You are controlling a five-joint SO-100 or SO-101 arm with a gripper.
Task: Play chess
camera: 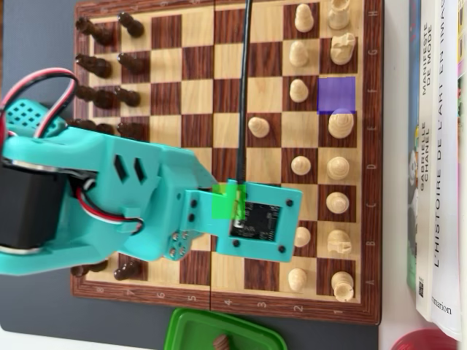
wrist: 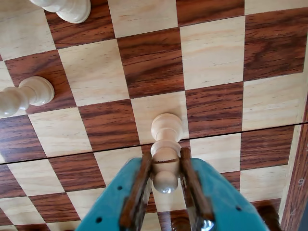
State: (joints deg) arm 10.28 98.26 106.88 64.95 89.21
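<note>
The pincer (wrist: pixel 166 180) is pinching a white bishop (wrist: pixel 165 144), its two brown-lined fingers (wrist: pixel 137 192) pressed against the bishop's neck from either side in the wrist view. The bishop's base sits over a light square of the chessboard (wrist: pixel 211 53), close to the fold line that crosses the board. Two more white pieces show in that view: one (wrist: pixel 24 96) at the left edge and another (wrist: pixel 67 8) at the top.

In the overhead view the teal arm (camera: pixel 109 204) reaches across the chessboard (camera: pixel 197 95) from the left, and its wrist plate (camera: pixel 255 222) hides the pincer and most of the held bishop. White pieces (camera: pixel 299 91) stand along the board's right side, dark pieces (camera: pixel 102 65) along its left. A purple square (camera: pixel 336 95) marks one cell near the right edge. Books (camera: pixel 438 146) lie on the bench to the right of the board, and a green lid (camera: pixel 219 332) sits below it.
</note>
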